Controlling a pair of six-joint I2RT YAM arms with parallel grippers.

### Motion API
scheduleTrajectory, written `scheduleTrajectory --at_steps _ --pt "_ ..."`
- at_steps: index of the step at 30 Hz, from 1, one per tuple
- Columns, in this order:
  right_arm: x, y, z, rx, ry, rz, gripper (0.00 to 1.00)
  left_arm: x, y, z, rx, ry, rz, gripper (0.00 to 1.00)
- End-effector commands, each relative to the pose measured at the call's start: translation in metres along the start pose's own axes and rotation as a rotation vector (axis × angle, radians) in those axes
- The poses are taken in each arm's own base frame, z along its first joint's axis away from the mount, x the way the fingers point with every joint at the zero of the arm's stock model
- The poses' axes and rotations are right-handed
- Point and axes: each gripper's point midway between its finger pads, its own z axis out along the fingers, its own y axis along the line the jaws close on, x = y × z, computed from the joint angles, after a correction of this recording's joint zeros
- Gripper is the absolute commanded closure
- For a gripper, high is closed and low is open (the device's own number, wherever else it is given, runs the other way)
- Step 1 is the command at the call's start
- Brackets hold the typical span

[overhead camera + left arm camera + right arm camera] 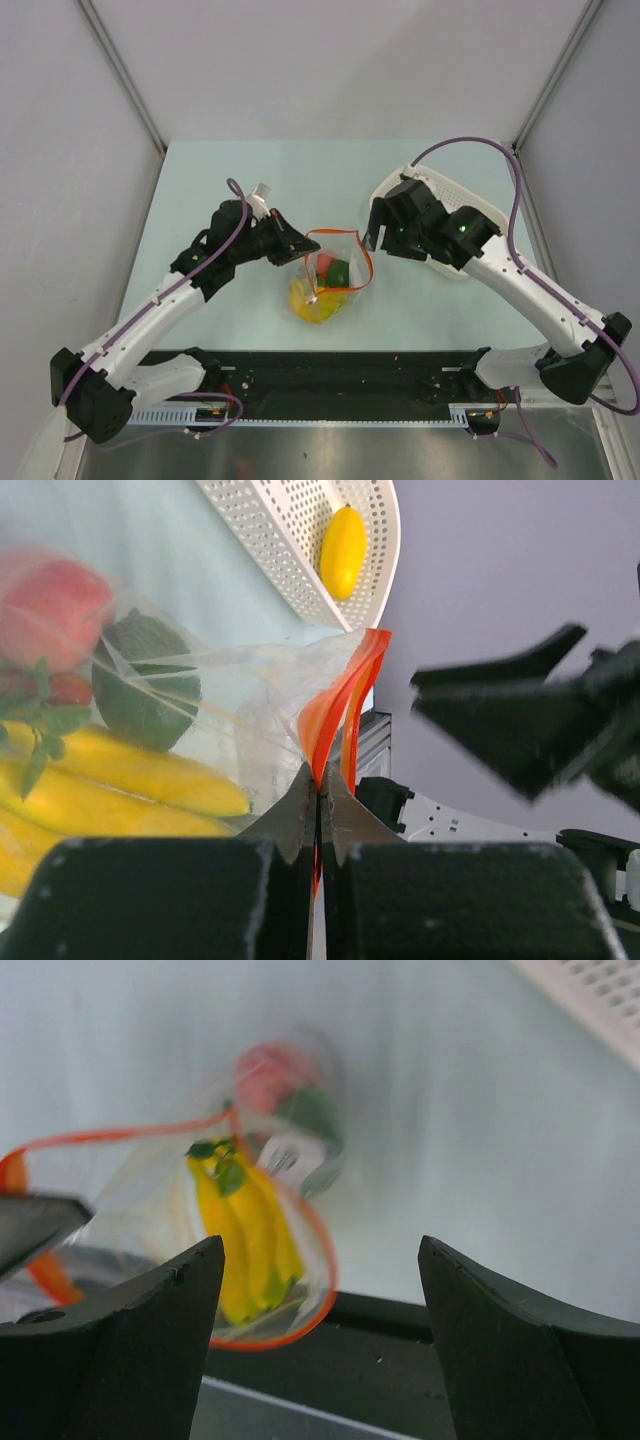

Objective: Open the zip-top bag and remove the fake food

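One bag (335, 262) mid-table, mouth agape | left gripper (318, 780) pinching red zip strip (338, 700), propping mouth up for access | right gripper (320, 1250) spread near opposite rim, probably to reach in | food (318, 298) inside bag | lemon (343, 550) in basket (440, 180)

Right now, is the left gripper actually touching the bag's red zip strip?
Touching. The left wrist view shows the left gripper shut on the zip-top bag's red zip strip, which runs down between its fingertips.

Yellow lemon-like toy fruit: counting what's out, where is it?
Left wrist view, top: the fruit lies in the white perforated basket, beyond the clear zip-top bag.
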Motion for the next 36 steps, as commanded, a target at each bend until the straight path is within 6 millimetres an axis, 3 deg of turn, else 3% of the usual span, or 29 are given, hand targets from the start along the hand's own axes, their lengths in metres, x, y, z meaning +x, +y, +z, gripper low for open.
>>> scheduleTrajectory --at_steps 1,5,11,14,17,21,30,36 --pt "0.007 0.038 -0.027 -0.065 -0.036 0.074 0.19 -0.013 -0.018 0.005 0.078 -0.046 0.013 1.0" --pt "0.021 0.06 -0.023 -0.092 0.01 0.054 0.26 -0.007 -0.011 0.006 0.056 -0.022 -0.031 1.0" --pt "0.008 0.055 -0.015 -0.09 -0.005 0.023 0.31 -0.019 -0.014 0.004 0.062 -0.094 -0.06 1.0" --pt "0.007 0.069 -0.008 -0.155 0.025 -0.02 0.52 -0.023 -0.011 0.006 0.046 -0.128 -0.089 1.0" --pt "0.003 0.082 -0.009 -0.195 0.014 -0.044 0.62 -0.027 -0.018 0.009 0.084 -0.142 -0.131 1.0" --pt "0.01 0.078 0.011 -0.177 0.08 -0.003 0.62 -0.025 -0.022 0.013 0.084 -0.124 -0.138 1.0" --pt "0.063 0.077 0.048 -0.143 0.3 0.042 0.61 -0.019 -0.03 0.014 0.125 -0.117 -0.16 1.0" --pt "0.067 0.063 0.054 -0.117 0.339 0.073 0.6 -0.018 -0.035 0.016 0.151 -0.121 -0.148 1.0"
